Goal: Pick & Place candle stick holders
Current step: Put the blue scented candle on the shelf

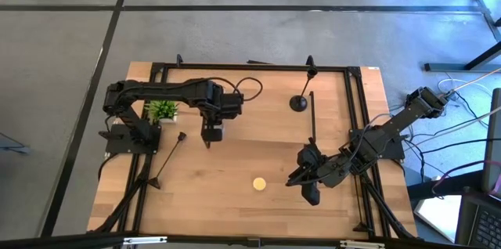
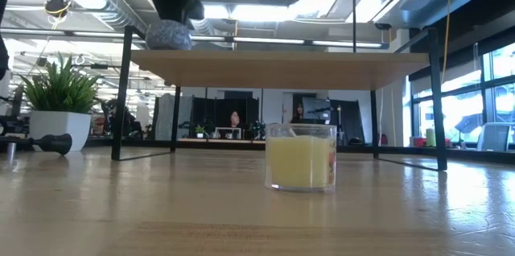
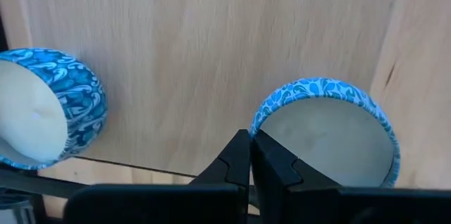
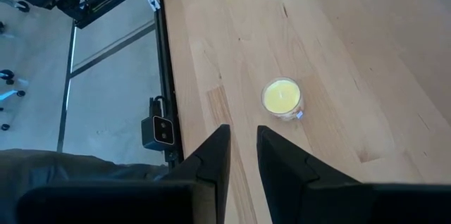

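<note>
The right gripper (image 1: 301, 180) hangs over the table's (image 1: 235, 163) near right part, fingers slightly apart and holding nothing, with the yellow candle (image 1: 259, 183) just to its left. One leg frame of the raised shelf stretches away from it along the right side. The left gripper (image 1: 210, 141), fingers together and empty, hovers mid-table over two blue-patterned candles (image 3: 325, 129); one candle stick holder (image 1: 169, 158) lies tilted to its left (near the potted plant (image 1: 163, 110)). Farthest, a second holder (image 1: 304, 88) stands upright on the shelf.
</note>
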You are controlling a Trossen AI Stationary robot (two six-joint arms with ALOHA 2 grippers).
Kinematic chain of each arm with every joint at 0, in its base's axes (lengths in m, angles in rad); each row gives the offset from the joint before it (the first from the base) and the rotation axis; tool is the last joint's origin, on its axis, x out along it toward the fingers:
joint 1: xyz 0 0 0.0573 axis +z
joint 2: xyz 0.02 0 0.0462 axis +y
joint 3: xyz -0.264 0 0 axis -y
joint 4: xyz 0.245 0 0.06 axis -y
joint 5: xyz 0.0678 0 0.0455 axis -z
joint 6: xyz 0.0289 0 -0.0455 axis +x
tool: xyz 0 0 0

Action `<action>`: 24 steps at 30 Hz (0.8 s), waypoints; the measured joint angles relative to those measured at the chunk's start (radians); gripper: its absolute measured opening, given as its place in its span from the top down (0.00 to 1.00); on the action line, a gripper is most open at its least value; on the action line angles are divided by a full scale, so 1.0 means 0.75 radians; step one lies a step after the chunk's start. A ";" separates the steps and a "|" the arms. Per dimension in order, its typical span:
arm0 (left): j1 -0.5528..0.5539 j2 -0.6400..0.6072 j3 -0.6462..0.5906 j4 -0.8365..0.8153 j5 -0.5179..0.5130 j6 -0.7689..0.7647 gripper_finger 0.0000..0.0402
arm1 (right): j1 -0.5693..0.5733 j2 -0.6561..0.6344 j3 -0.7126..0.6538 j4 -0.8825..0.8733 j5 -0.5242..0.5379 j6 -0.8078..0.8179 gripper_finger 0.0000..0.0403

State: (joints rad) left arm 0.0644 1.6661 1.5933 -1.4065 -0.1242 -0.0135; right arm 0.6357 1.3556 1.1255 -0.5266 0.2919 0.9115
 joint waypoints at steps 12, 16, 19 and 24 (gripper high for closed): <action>0.001 0.000 0.000 0.011 0.017 -0.024 0.98 | 0.000 0.000 0.000 -0.002 0.005 -0.001 0.82; 0.001 -0.004 0.000 0.008 0.027 -0.028 0.96 | 0.000 0.000 0.000 -0.007 0.004 -0.001 0.82; 0.001 -0.021 0.000 -0.002 0.026 -0.030 0.94 | -0.001 0.000 0.000 -0.007 0.004 -0.001 0.82; 0.001 -0.061 0.000 -0.017 -0.005 -0.064 0.88 | 0.000 0.000 0.000 -0.009 0.004 -0.002 0.82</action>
State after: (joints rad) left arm 0.0654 1.6205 1.5936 -1.4189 -0.1277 -0.0613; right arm 0.6356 1.3556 1.1255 -0.5335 0.2951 0.9102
